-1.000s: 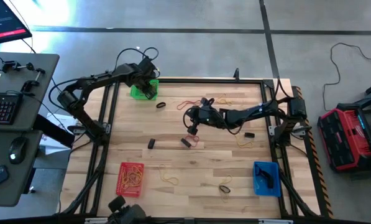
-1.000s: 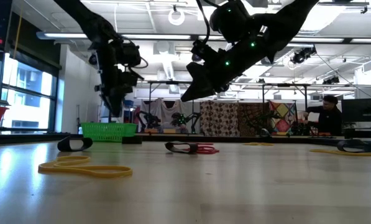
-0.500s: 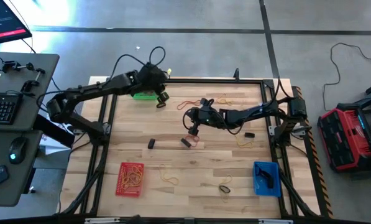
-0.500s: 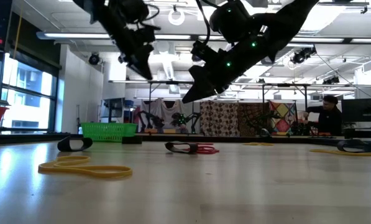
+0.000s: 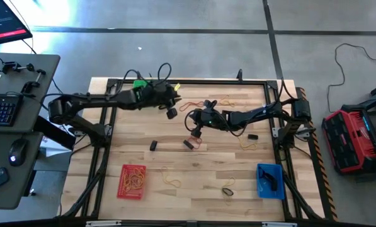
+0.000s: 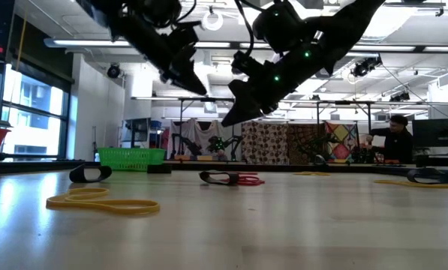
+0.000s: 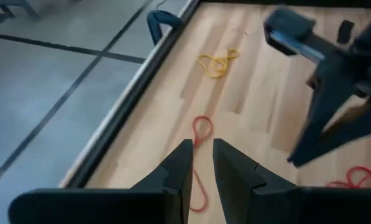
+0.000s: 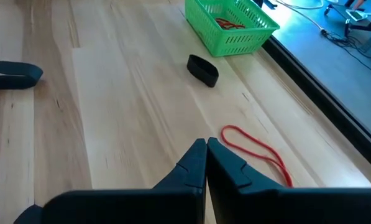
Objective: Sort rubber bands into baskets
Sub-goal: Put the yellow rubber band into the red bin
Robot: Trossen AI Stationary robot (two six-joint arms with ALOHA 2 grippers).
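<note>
Rubber band, red (image 7: 201,129) — lies just ahead of left gripper (image 7: 199,163), long axis running away from it; fingers narrowly parted, empty. Right gripper (image 8: 206,154) pressed together, farther off.

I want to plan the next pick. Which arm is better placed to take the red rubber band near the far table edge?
Probably the left: the left gripper hangs right above the red rubber band, fingers slightly apart. The right gripper is shut and waits mid-table.
</note>
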